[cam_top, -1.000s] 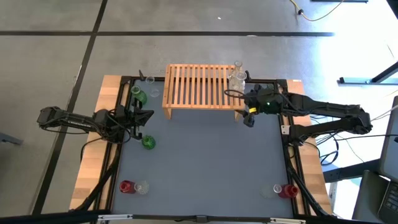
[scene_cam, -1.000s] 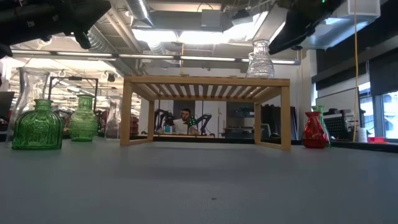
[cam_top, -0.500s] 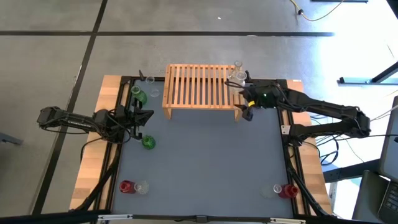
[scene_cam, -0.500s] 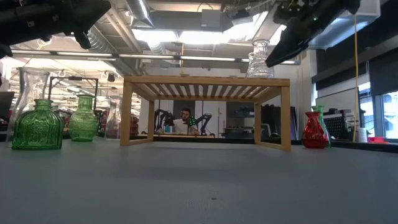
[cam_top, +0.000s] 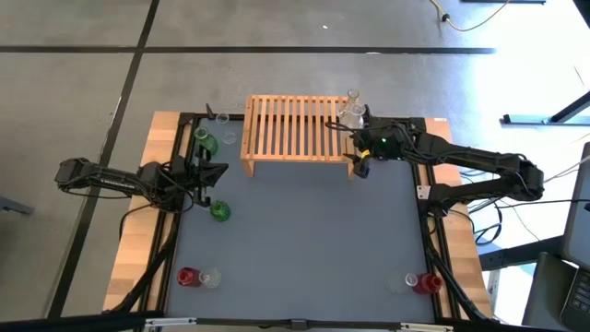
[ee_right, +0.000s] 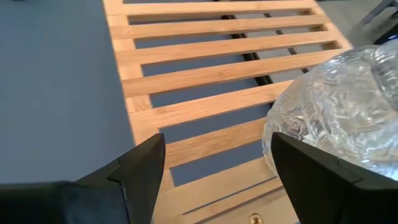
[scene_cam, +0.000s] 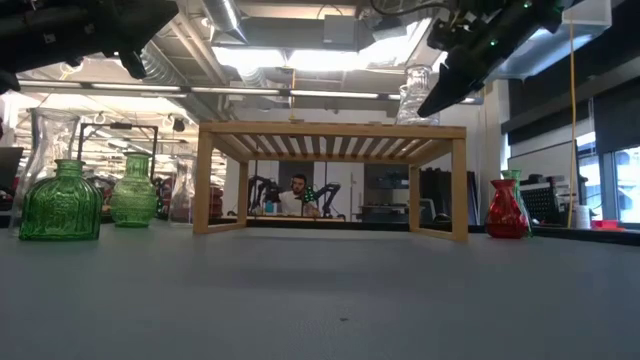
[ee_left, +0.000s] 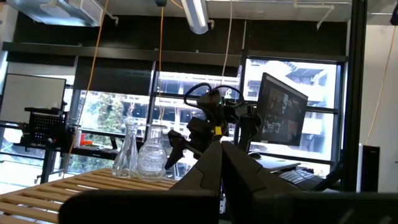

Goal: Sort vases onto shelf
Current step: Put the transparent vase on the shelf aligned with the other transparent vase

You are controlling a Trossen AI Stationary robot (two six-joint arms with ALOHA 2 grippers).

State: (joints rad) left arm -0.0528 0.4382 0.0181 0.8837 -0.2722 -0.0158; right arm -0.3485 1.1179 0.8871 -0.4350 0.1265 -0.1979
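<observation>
The shelf (cam_top: 295,127) stands on its short legs at the table's far middle. Two clear vases (cam_top: 350,112) stand on its slats at the far right corner. My right gripper (cam_top: 359,161) hangs open over the shelf's right end, tilted down. In its wrist view the ribbed clear vase (ee_right: 348,106) sits just past one finger (ee_right: 311,168), and only slats lie between the fingers. My left gripper (cam_top: 218,175) is shut and empty at the table's left. Green vases (cam_top: 219,211) (cam_top: 205,143) stand on the mat close to it.
A clear vase (cam_top: 224,120) stands left of the shelf. A red vase (cam_top: 187,276) and a clear one (cam_top: 210,277) are near the front left corner. Another red (cam_top: 429,281) and clear (cam_top: 410,279) pair is at the front right. The grey mat's middle (cam_top: 304,240) is bare.
My right gripper has moved toward the table's far edge and a little left, sinking toward the clear vases on the shelf's right end. It has stayed open. The vases and the shelf have kept still.
</observation>
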